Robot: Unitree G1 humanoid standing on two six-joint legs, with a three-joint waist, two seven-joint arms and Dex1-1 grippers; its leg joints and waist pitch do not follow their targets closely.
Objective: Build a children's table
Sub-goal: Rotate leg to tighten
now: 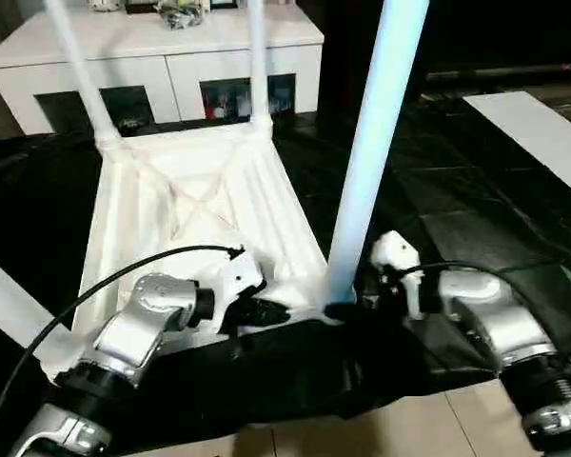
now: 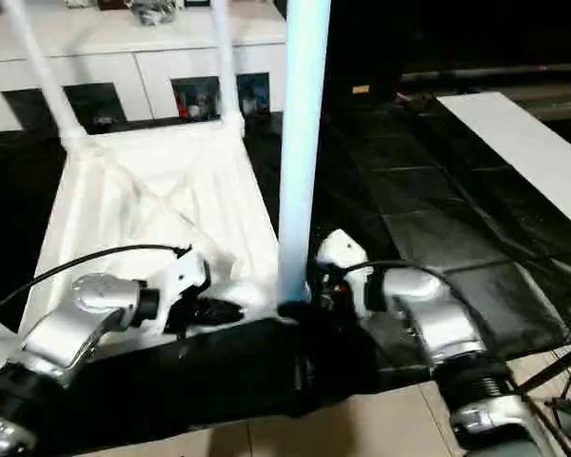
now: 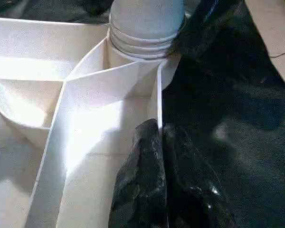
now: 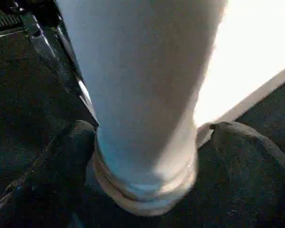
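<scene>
Right gripper (image 4: 145, 156) is spread wide around the leg (image 1: 366, 162) at the tabletop's (image 1: 195, 205) near corner; left gripper (image 3: 164, 178) is closed on the tabletop's rim.

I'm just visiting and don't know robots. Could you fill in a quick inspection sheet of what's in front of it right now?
Surface: dark mat over pale floor.
Job's things: tabletop upside down; legs stand in the far sockets and the near right one, near leg.
Clutter: flat white board on the right.
Grippers: left gripper shut on the tabletop's rim; right gripper open, fingers either side of the near leg's base.
Cables: black cable over left forearm.
Surroundings: white cabinet behind.
</scene>
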